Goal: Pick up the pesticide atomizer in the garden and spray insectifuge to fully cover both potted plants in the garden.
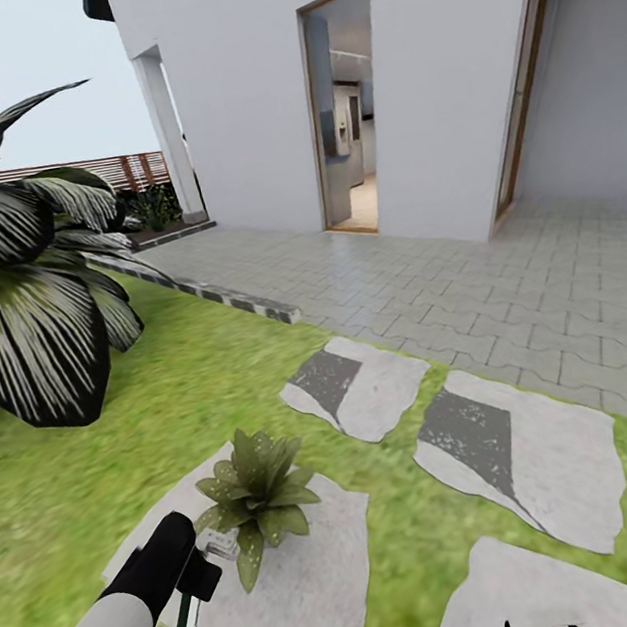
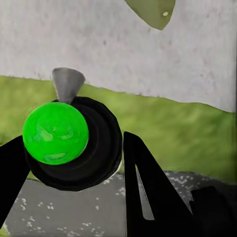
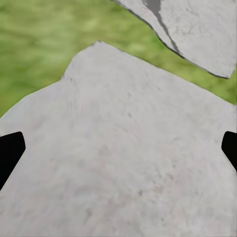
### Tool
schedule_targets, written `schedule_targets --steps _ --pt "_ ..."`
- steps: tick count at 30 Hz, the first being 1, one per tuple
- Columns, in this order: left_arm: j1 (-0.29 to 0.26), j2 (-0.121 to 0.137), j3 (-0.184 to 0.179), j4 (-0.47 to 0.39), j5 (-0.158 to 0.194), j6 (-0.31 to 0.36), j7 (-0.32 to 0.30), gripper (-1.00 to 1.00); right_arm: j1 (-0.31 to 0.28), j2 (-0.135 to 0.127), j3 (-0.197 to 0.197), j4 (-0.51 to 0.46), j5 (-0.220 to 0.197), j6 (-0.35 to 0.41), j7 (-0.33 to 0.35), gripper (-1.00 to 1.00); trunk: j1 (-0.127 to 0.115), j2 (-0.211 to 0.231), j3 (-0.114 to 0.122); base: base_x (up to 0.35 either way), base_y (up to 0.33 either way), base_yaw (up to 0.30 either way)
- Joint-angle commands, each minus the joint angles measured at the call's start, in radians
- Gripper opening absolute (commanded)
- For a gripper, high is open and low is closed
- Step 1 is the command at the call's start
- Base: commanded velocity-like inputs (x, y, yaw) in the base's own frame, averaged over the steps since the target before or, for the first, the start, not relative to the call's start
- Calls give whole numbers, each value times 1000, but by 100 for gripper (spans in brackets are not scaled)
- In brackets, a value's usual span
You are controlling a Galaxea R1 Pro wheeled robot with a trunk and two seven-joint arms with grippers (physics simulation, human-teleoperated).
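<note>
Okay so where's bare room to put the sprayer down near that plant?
Bare stone lies on the stepping stone right of the potted plant, and on the slab beyond it. It is crowded where the left gripper nears the leaves.

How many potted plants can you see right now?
1. The potted plant sits on a stepping stone in the lawn, right beside the atomizer held in the left gripper. A second one may be out of view.
</note>
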Motion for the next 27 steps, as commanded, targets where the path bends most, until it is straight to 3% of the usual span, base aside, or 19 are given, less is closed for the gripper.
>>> schedule_targets --steps 1,12,15,18,27 --pt "-1 1 -5 -1 -9 3 -9 -100 -1 0 -7 1 11 -3 -4 100 0 0 -1 32 -262 277" --pt "-1 0 -3 -8 -8 4 -9 -100 -1 0 -7 1 12 -3 -4 100 0 0 -1 3 -265 231" --pt "-1 2 44 -12 -9 2 -8 -100 -1 0 -7 1 12 -3 -4 100 0 0 -1 96 -266 13" --pt "-1 2 59 -14 -9 2 -7 -100 -1 1 -7 2 12 -3 -4 100 0 0 -1 140 -262 93" --pt "-11 11 58 -18 -8 18 -30 -100 -1 1 -7 2 11 -3 -5 100 0 0 -1 41 -143 267"
